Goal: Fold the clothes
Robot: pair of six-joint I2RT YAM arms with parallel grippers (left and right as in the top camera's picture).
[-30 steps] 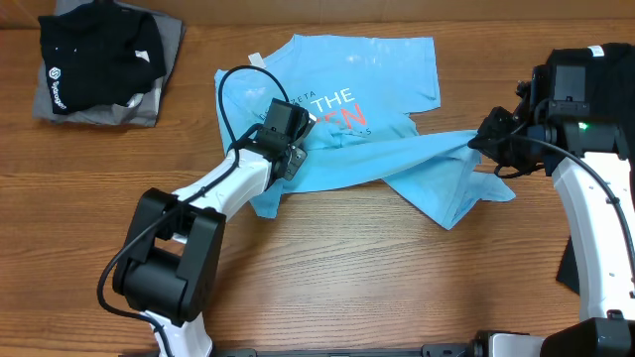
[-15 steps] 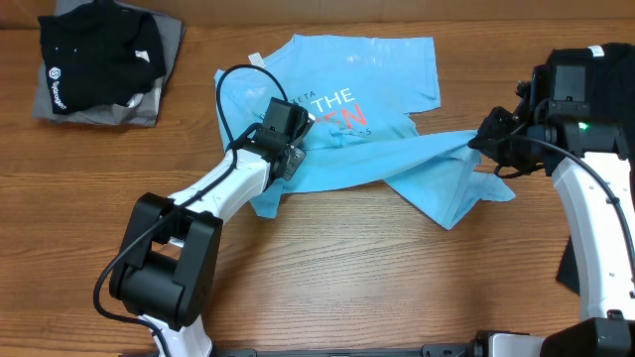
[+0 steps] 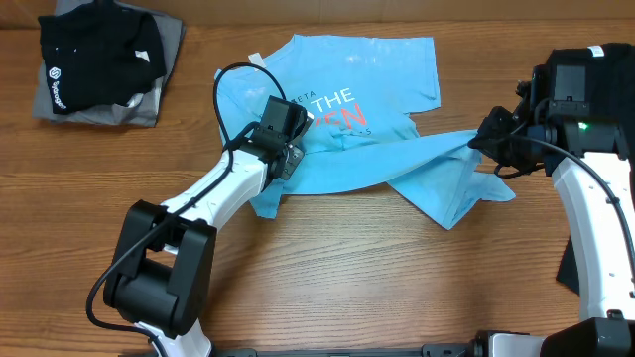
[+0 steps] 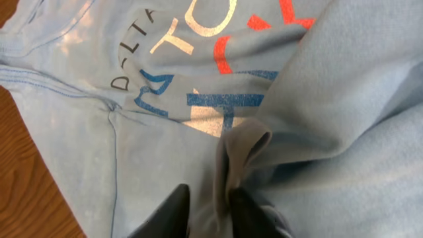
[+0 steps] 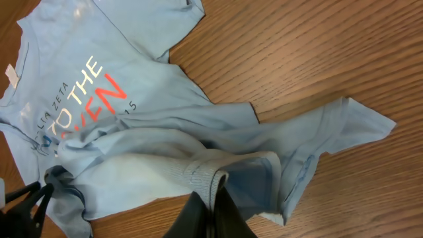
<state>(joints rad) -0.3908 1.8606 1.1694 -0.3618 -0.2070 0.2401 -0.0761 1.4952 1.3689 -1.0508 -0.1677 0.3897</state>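
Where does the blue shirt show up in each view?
Overhead: the blue shirt lies at the centre of the picture, with one part stretching right.
Left wrist: it fills nearly the whole picture.
Right wrist: it covers the left and middle, with a bunched hem at the bottom centre.
Shared landmark: the red lettering on its print.

A wooden table (warm brown, long grain running sideways) fills the view under even light.
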